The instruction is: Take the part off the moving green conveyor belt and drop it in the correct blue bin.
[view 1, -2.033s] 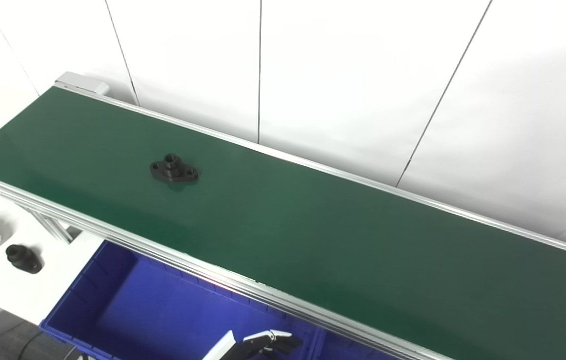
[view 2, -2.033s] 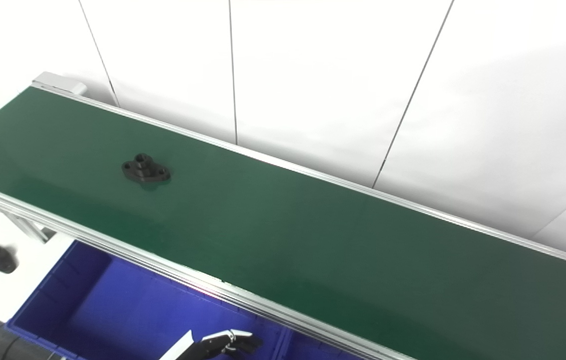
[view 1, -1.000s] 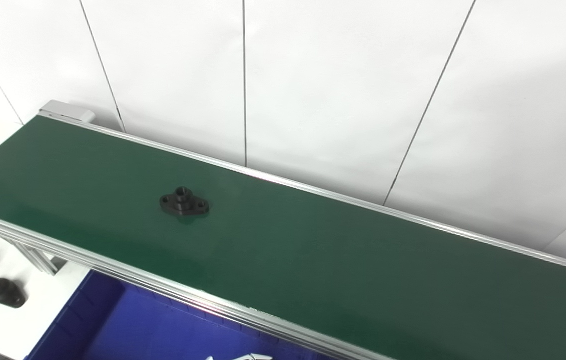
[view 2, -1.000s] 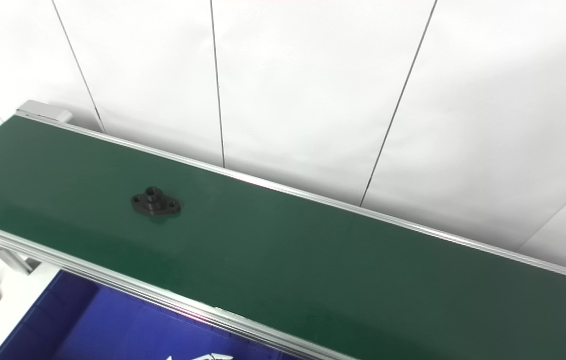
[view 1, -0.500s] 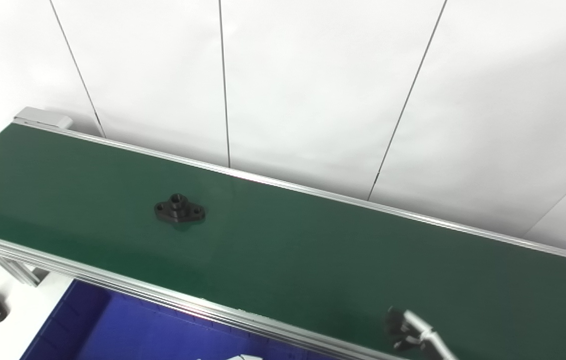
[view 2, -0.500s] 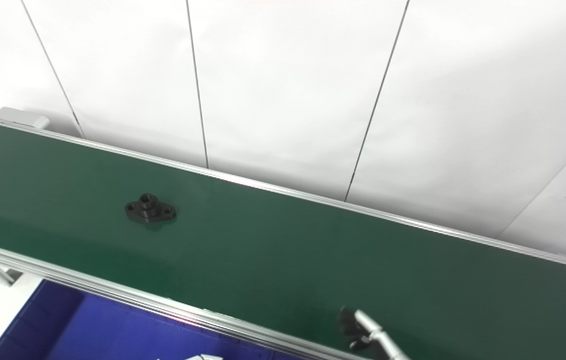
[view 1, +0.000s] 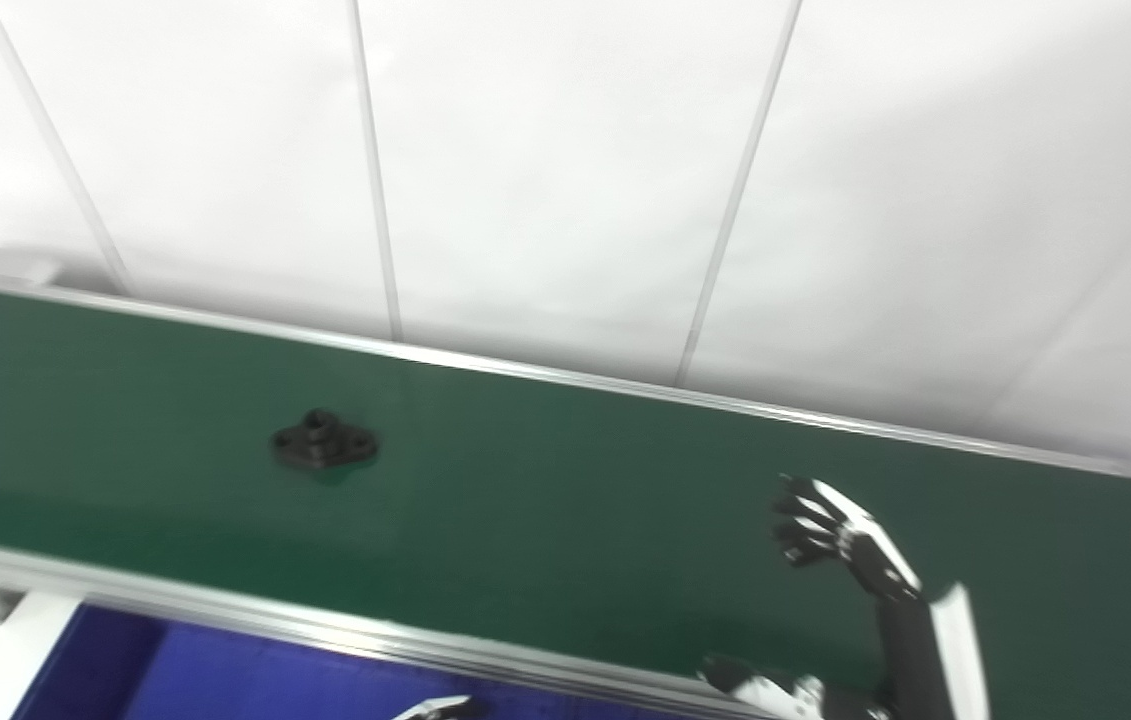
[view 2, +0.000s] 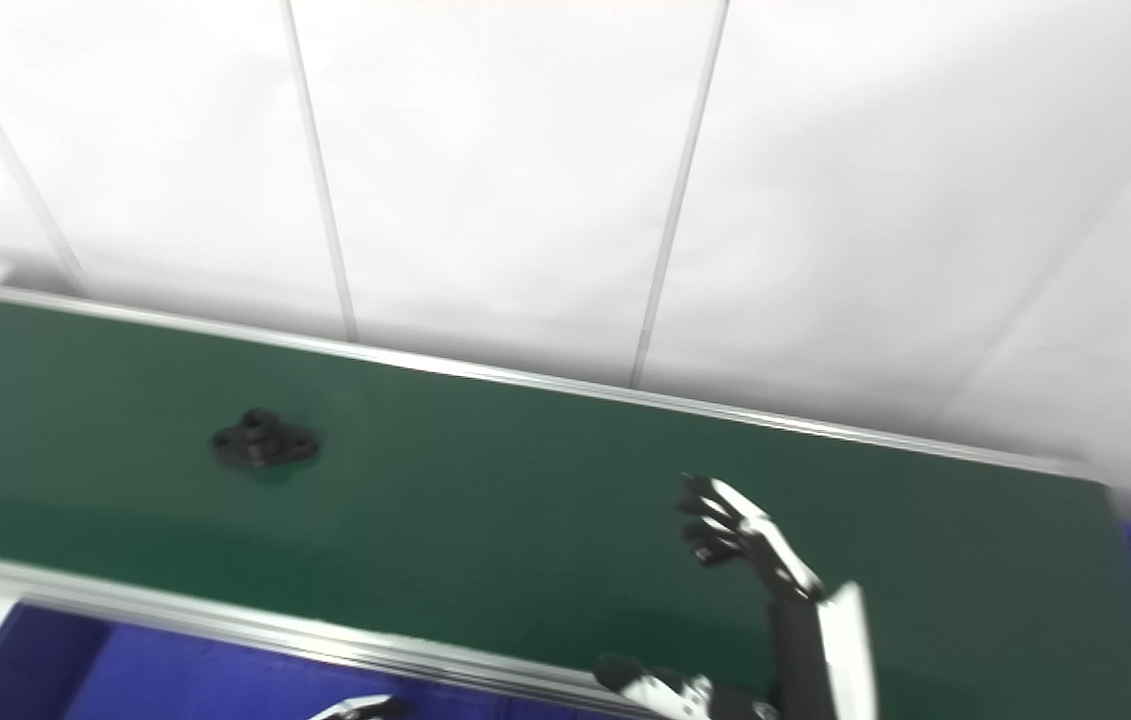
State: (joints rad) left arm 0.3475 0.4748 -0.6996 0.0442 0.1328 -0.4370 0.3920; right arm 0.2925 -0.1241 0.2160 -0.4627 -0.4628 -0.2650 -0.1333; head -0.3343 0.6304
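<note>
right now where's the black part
The black part lies on the green belt, left of centre in both eye views, well left of the raised right hand.

We're on a factory-style sorting line, by the look of it: a long green conveyor belt (view 1: 545, 500) in metal rails, a blue bin (view 1: 175, 670) below, plain white wall panels (view 1: 545, 180) behind.

Matt green belt (view 1: 545, 500), metal rail (view 1: 225, 620)

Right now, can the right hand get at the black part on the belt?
Probably yes, but not yet. The right hand is open over the green belt, well to the right of the black part, with only bare belt between them.
</note>
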